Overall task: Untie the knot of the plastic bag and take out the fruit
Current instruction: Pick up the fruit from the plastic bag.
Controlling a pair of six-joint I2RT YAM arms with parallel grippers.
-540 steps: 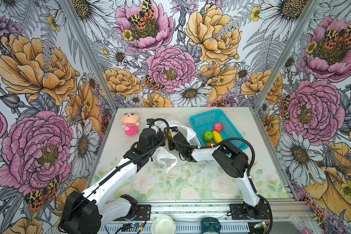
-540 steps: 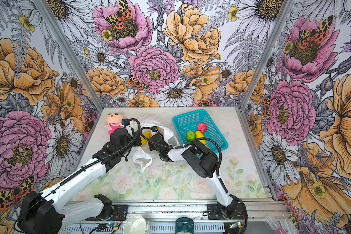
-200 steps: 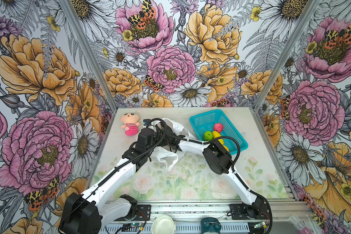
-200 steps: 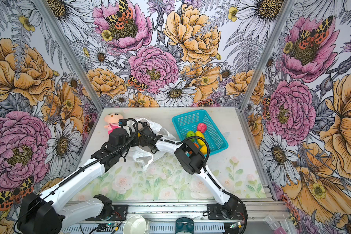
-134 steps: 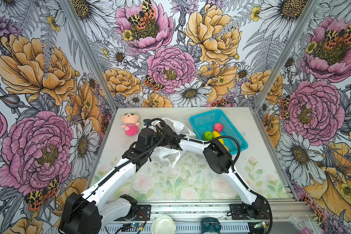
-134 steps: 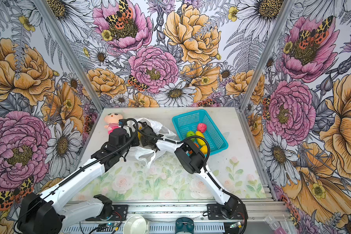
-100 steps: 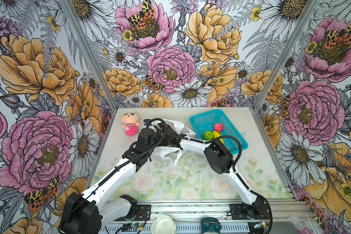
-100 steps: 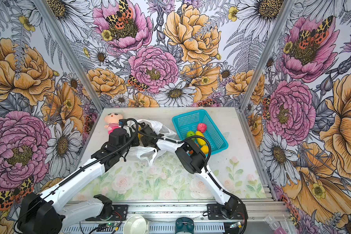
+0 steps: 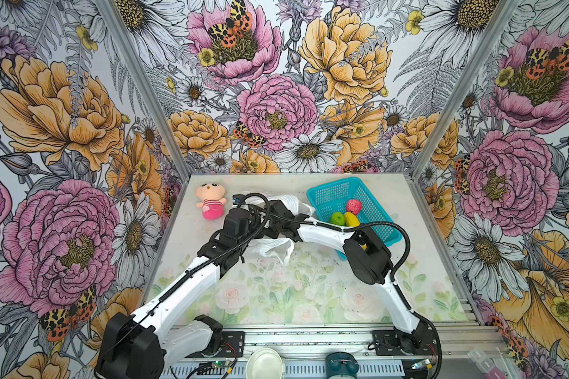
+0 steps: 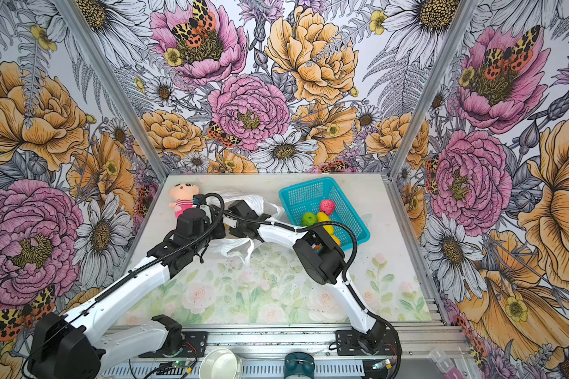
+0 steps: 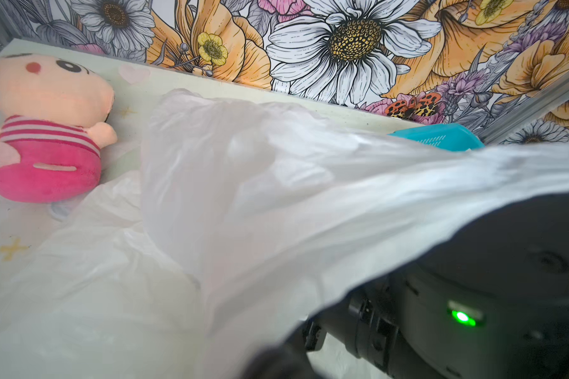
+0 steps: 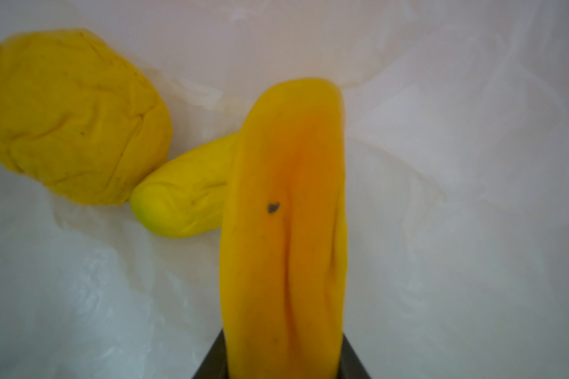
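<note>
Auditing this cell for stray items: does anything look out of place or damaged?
The pink plush doll lies beside the crumpled white plastic bag, no fruit. The long yellow toy fruit carries a small dark fleck.

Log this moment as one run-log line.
stage: fruit removal | left gripper: shut | right gripper: shut on long yellow fruit inside plastic bag | also in bag: wrinkled yellow fruit, smaller yellow fruit

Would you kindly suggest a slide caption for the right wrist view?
Inside the plastic bag, the jaws hold a long yellow fruit, with a round yellow fruit and a smaller oblong fruit beyond.
</note>
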